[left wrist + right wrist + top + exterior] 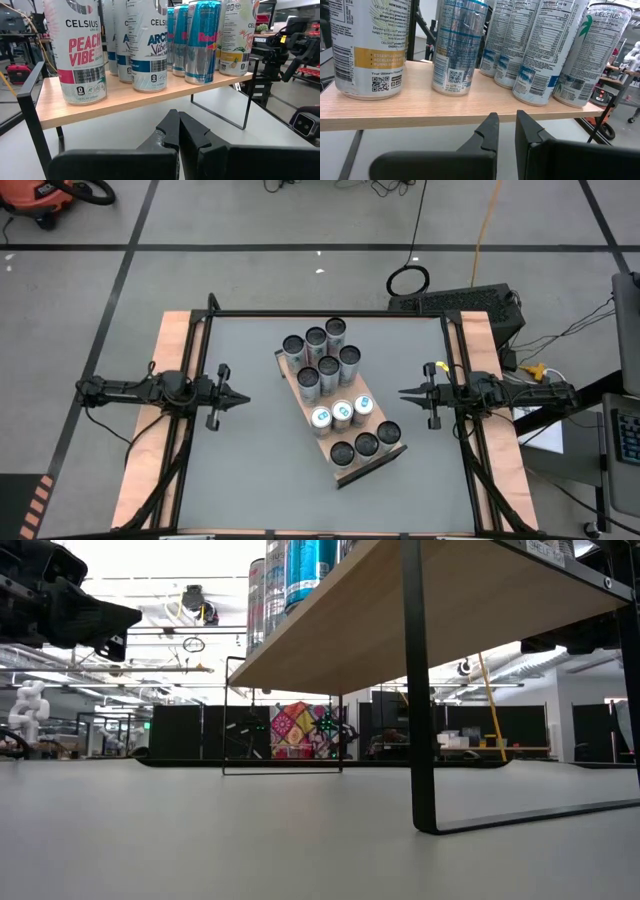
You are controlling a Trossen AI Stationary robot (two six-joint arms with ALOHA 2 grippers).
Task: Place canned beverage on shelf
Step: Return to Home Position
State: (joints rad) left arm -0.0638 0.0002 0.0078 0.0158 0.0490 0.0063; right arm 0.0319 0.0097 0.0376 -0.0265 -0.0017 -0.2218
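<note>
Shelf point(303, 402) is seen in the high view lying diagonally mid-counter point(250, 470), running from upper left to lower right. Twelve cans point(328, 370) are stood on it, four rows of three abreast, all upright. Over the counter's left side the left gripper point(241, 398) is held level, pointed at the shelf and well apart from it. The right gripper point(403, 392) is mirrored on the right side, also well apart. Nothing is held by either.

Low view: the shelf board is seen from below, carried on a black frame leg point(415, 740) that stands on the counter. Silver and blue can bodies are seen above the board's edge. A dark gripper is hung at the picture's upper left, matched to the left arm by the high view.

Left wrist view: jaws are closed, tips touching, nothing between them. The shelf edge is ahead, raised above the counter. A Peach Vibe can point(80, 50), an Arctic Vibe can point(150, 47), blue Red Bull cans point(202, 42) and a white-yellow can point(240, 35) are lined along it. The right arm is seen beyond the shelf.

Right wrist view: jaws are parted by a narrow gap, gripping nothing. The board edge is just ahead, with a white-yellow can, a silver-blue can point(455, 50) and a leaf-print Celsius can point(592, 55) stood on it
</note>
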